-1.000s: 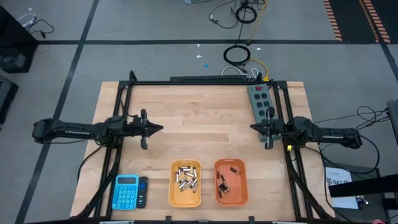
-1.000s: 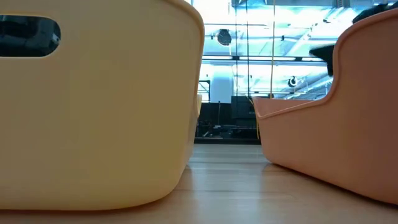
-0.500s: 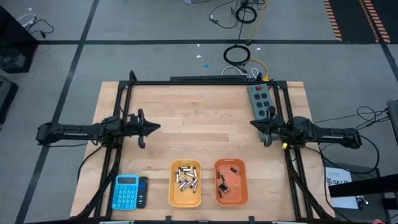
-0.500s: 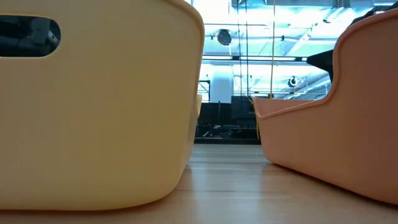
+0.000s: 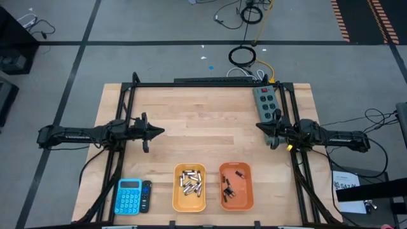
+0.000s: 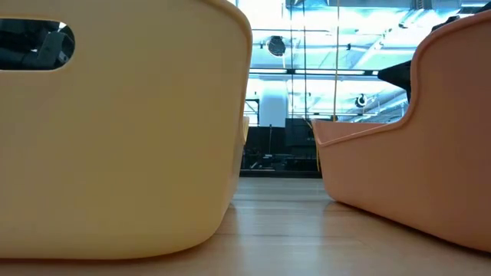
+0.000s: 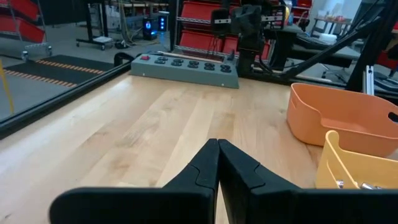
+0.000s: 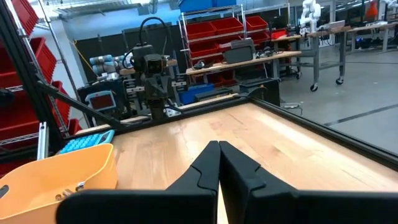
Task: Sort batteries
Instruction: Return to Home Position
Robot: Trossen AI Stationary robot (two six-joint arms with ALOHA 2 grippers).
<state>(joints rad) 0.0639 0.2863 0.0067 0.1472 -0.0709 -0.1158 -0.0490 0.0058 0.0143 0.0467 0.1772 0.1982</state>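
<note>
The silvery batteries (image 5: pixel 190 182) lie in a yellow bin (image 5: pixel 179 202) near the table's near edge. The smaller dark batteries (image 5: pixel 233 184) lie in the orange bin (image 5: pixel 247 198) right beside it. My left gripper (image 5: pixel 163 131) hovers shut over the left part of the table, well on the far side of the bins. My right gripper (image 5: pixel 257 129) hovers shut at the right, beside the power strip. In the wrist views both grippers (image 7: pixel 218 142) (image 8: pixel 218 144) have their fingers closed together, holding nothing. A few silvery batteries (image 7: pixel 349 183) show inside the yellow bin.
A blue calculator (image 5: pixel 128 196) with a dark remote beside it lies at the near left corner. The grey power strip (image 5: pixel 267 104) lies at the far right, close to my right gripper. Bare wood spans the table's middle. In the low view the bins' walls (image 6: pixel 115 130) (image 6: pixel 430 153) fill the foreground.
My left gripper has drawn back a little toward the table's left edge, still shut. The bins and batteries have stayed in place.
</note>
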